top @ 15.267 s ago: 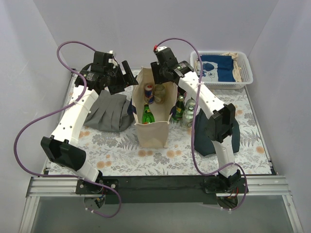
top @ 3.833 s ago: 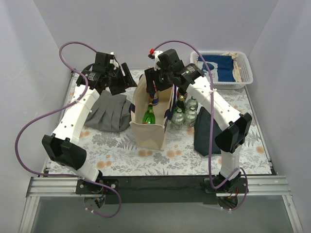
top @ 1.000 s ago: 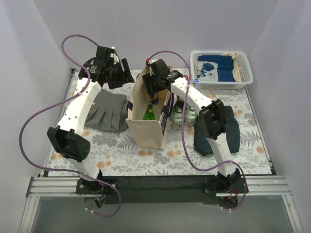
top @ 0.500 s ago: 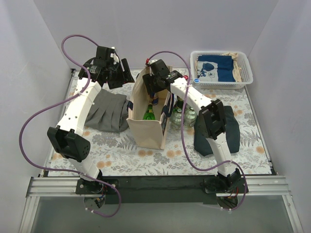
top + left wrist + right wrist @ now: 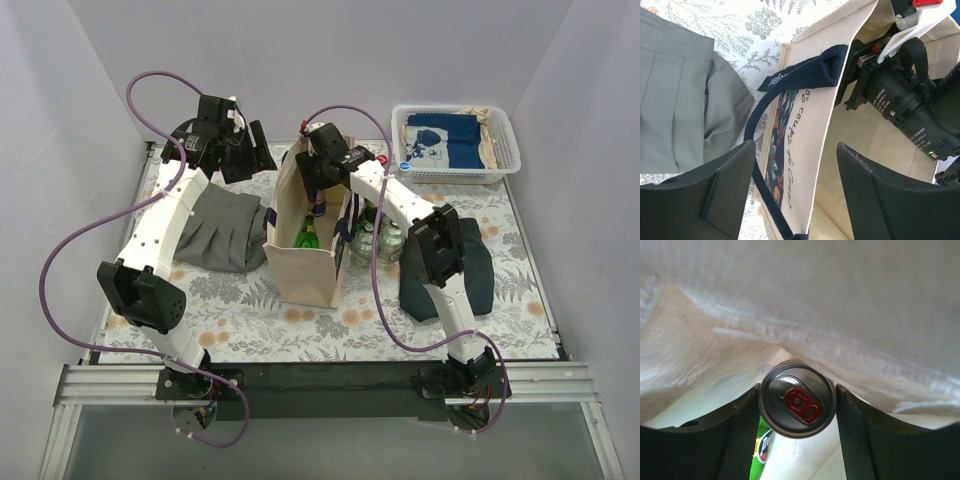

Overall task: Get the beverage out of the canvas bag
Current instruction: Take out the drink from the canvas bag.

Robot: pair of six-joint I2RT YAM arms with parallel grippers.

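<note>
The cream canvas bag (image 5: 305,268) with navy handles stands open mid-table. My right gripper (image 5: 317,192) reaches down into it. In the right wrist view the right gripper (image 5: 797,432) has its fingers against both sides of a silver can (image 5: 797,405) with a red tab, pressed near the bag's wall. A green bottle (image 5: 308,233) stands in the bag beside it, also showing in the right wrist view (image 5: 761,447). My left gripper (image 5: 245,160) is open above the bag's left rim. In the left wrist view the left gripper (image 5: 797,200) straddles the bag wall (image 5: 810,150) and navy handle (image 5: 805,72).
Several glass bottles (image 5: 372,236) stand right of the bag. A folded grey cloth (image 5: 215,232) lies to its left and a dark navy cloth (image 5: 462,272) to its right. A white basket (image 5: 510,150) with cloths sits at the back right.
The right gripper went down into the bag since the older frames and the left gripper drew back to the rim. In the last second almost nothing moved.
</note>
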